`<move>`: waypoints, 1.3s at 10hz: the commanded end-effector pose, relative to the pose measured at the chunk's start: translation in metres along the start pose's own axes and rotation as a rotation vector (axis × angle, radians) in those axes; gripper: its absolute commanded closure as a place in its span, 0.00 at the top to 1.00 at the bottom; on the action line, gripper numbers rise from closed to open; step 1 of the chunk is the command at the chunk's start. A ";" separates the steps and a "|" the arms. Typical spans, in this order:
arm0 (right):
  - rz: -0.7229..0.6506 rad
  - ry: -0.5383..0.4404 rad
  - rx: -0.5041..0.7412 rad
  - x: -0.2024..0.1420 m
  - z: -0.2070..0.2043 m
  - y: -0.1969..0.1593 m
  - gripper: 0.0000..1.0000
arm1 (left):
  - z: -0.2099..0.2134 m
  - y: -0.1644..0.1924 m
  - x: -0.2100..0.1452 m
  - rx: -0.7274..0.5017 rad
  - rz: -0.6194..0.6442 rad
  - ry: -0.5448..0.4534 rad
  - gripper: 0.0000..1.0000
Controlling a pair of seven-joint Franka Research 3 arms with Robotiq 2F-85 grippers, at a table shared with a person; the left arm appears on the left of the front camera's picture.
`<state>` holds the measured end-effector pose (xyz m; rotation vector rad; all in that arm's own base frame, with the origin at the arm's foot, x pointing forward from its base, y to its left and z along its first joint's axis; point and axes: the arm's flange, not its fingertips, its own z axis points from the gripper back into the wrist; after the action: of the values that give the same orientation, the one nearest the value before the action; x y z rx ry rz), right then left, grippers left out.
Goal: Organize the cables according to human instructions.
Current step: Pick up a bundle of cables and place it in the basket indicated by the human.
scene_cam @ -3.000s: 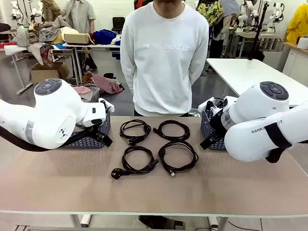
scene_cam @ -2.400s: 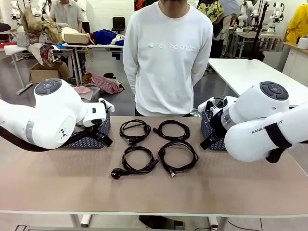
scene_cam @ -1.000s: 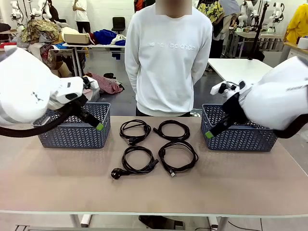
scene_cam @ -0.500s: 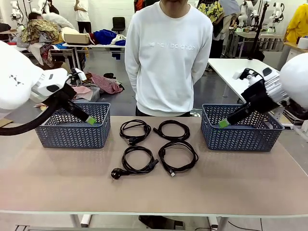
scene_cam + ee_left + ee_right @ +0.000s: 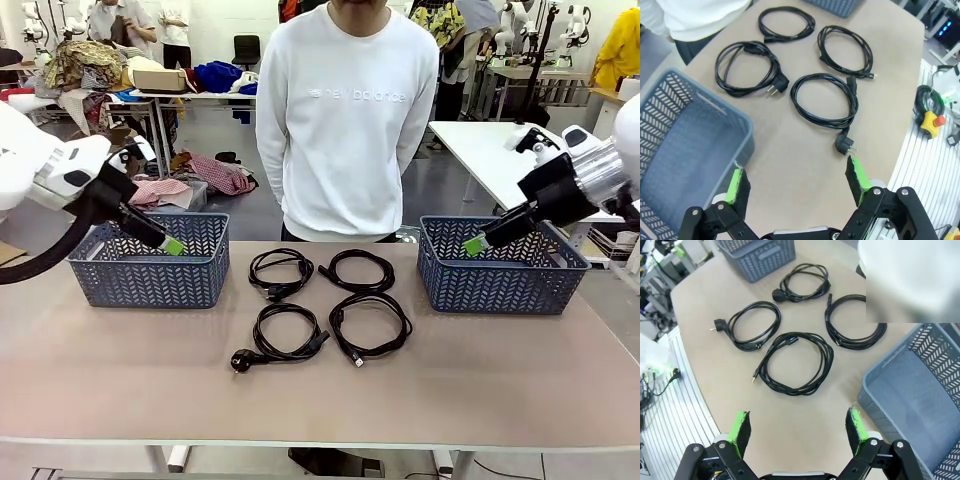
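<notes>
Both pincers are up off the desk [image 5: 320, 400] and spread wide with nothing between their fingers. On the front view my left pincer [image 5: 172, 245] hangs in the air at the left basket [image 5: 150, 285]. Its wrist camera looks down on that basket's corner and the bare desktop beside it. My right pincer [image 5: 475, 244] hangs the same way at the right basket [image 5: 490, 290], with that basket at the lower right of its own wrist picture.

The four cables lie coiled on the desk between the two blue baskets, in two rows of two, each apart from its neighbours. The far-left cable [image 5: 280, 291] and the far-right cable [image 5: 326, 270] sit on the person's side. The near-left cable [image 5: 318, 340] lies closer to me, its round mains plug trailing out to the left. The near-right cable [image 5: 335, 318] ends in a small, slim plug pointing my way.

The person [image 5: 345, 120], in a white sweatshirt, stands at the far edge with both arms behind their back.
</notes>
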<state>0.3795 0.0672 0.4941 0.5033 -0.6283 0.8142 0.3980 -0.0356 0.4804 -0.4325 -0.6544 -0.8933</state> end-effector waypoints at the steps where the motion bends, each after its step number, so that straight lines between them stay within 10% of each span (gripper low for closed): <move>1: 0.037 -0.017 0.036 -0.003 0.002 -0.008 1.00 | -0.002 0.009 0.003 -0.010 0.038 -0.013 1.00; 13: 0.000 0.000 0.000 0.000 0.000 0.000 1.00 | 0.000 0.000 0.000 0.000 0.000 0.000 1.00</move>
<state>0.3760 0.0685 0.4948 0.4867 -0.6166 0.7991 0.3961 -0.0381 0.4849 -0.4147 -0.6399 -0.8717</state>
